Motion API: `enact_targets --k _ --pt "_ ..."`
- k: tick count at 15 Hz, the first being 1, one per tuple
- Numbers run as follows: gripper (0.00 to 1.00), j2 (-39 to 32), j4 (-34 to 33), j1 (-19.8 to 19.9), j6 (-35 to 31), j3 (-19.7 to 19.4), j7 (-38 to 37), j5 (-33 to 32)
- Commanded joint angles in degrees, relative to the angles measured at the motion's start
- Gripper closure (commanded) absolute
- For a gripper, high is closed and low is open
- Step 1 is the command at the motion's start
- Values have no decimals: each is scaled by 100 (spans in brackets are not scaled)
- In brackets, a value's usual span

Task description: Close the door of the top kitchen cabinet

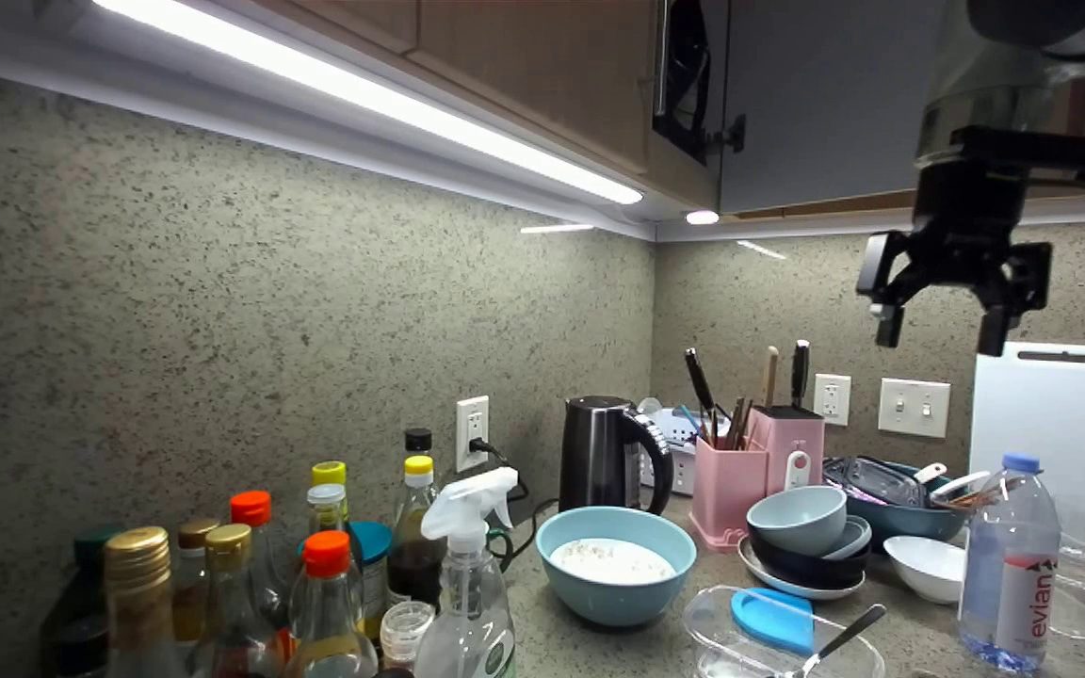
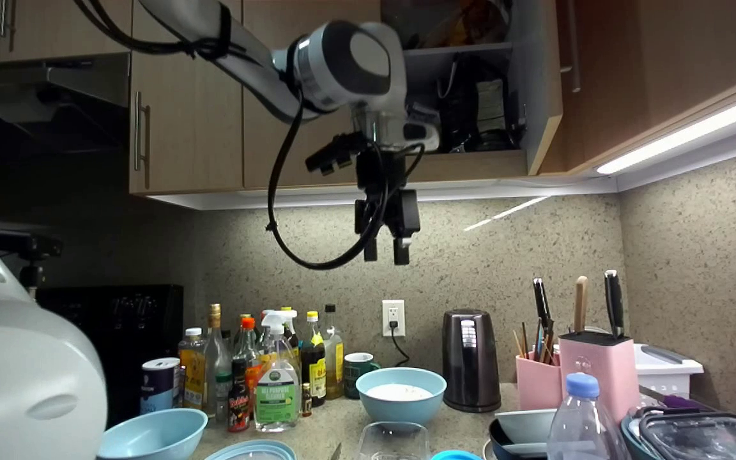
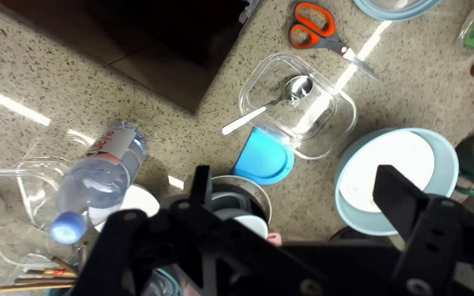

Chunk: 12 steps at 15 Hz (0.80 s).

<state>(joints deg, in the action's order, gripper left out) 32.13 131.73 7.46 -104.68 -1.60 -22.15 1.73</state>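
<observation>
1. We judge this to be the approach: the door (image 2: 542, 83) stands swung out, so the closing is not yet begun, and we see the gripper (image 1: 940, 334) apart from it.
2. The door hangs from the corner end of the top kitchen cabinet (image 2: 470, 163), a hinge (image 1: 738, 134) showing on its pale inner face; its handle (image 2: 574, 45) lies on the outer side, away from the arm (image 2: 342, 64).
3. For the next move, we think we need to climb, pass around the door's free edge and come to the outer face, then sweep it toward the cabinet opening. Pressing the inner face would likely only swing it wider.
4. In both exterior views the arm reaches high over the counter (image 3: 159, 139), the gripper pointing down; we see the fingers (image 1: 889, 328) lower than the cabinet's bottom edge.
5. The two fingers stand well apart with nothing between them; in the wrist view we look down past them to a pale-blue bowl (image 3: 447, 164) and a water bottle (image 3: 97, 181).
</observation>
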Motion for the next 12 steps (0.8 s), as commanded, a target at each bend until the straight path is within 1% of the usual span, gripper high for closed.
enact_targets --k 1,2,4,9,12 --pt "0 165 43 196 16 -25 -46 31" --pt "0 330 112 309 17 -85 -69 33" --pt "0 538 225 394 18 -124 -84 37" --pt "0 554 258 416 -42 -103 -201 56" --pt "0 458 -24 576 -158 -458 0 82"
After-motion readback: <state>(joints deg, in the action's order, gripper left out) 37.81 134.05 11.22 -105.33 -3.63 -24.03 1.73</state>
